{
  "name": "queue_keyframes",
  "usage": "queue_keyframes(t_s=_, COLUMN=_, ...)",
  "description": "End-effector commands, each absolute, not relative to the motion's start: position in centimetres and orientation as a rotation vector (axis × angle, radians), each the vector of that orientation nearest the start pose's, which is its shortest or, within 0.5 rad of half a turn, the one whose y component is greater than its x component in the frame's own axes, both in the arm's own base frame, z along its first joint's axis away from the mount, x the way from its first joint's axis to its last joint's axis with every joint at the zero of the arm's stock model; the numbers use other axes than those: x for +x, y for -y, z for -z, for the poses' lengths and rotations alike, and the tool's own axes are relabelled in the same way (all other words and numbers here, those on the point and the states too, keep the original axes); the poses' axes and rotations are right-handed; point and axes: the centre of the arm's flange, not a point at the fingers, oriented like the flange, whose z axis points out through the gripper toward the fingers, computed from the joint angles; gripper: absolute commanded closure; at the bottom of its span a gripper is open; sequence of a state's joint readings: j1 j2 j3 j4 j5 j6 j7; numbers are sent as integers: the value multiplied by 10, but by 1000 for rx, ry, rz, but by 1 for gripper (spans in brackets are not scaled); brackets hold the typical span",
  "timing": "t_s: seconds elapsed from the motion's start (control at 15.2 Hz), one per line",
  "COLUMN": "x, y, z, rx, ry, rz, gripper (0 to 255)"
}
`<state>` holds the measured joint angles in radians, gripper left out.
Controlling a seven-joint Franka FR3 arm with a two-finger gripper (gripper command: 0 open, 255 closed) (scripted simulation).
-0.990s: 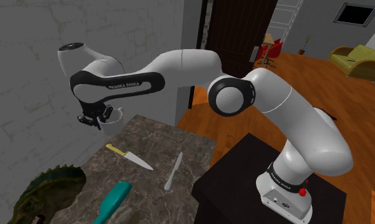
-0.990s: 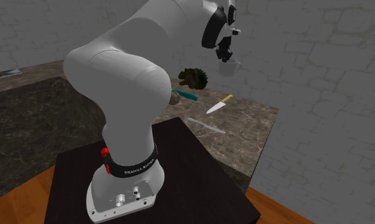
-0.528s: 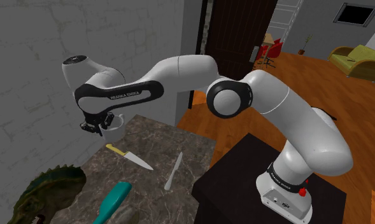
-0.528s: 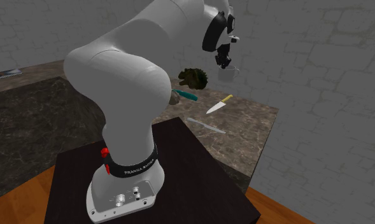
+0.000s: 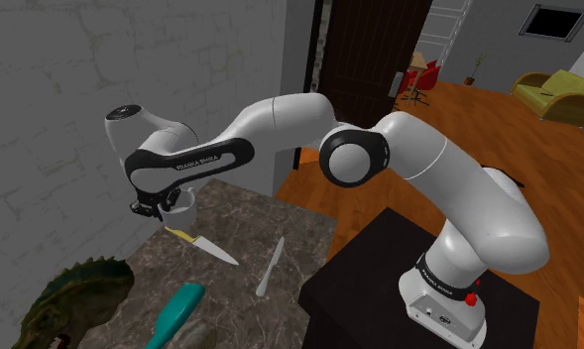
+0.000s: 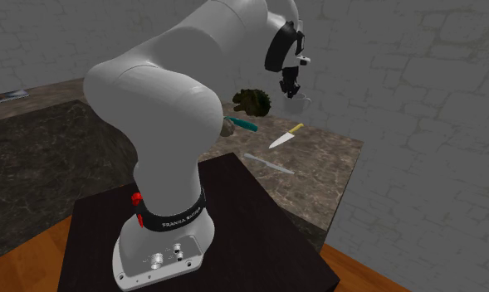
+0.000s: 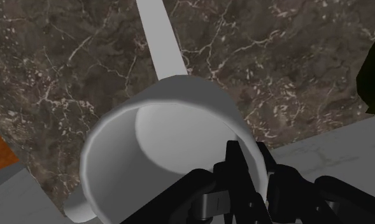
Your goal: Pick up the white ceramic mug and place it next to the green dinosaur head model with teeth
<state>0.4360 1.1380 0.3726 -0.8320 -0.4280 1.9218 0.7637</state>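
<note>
Above the marble counter [image 5: 230, 213], the gripper [image 5: 153, 206] hangs with the white mug [image 5: 181, 203] clamped in it. In the wrist view one black finger [image 7: 233, 170] sits inside the cup and the other outside, pinching the wall between them. The mug [image 7: 157, 137] is upright and its hollow is bare, with nothing in it. A pale grey blade [image 7: 159, 38] on the stone runs out from behind the rim, and I cannot tell which knife it belongs to. A dark green shape [image 7: 374, 70] is cut off by the frame, and I cannot name it from there.

In the shoulder view the mug is off the counter, over the handle end of the yellow-handled knife [image 5: 200, 243]. An all-grey knife [image 5: 271, 266] lies near that one. A teal-handled tool [image 5: 177, 309] lies closer to the green dinosaur head [image 5: 66, 302], and its working end is too dark to read. The head is cut by the picture's lower left corner, well apart from the mug.

The second exterior view shows the mug [image 6: 295, 104] under the gripper [image 6: 290, 88]. The dinosaur head [image 6: 252, 101] is in plain view just right of the arm; the black stand [image 6: 234, 224] is in the foreground.
</note>
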Motion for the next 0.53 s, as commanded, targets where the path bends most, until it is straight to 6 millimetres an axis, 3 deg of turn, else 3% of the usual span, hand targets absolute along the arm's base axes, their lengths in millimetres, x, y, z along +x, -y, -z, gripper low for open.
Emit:
queue_keyframes(t_s=0.0, x=655, y=-453, z=-219, rx=-3187, ry=-22, rz=72, gripper=255)
queue_keyframes(t_s=0.46, x=655, y=-453, z=-182, rx=-3187, ry=-22, rz=72, gripper=255)
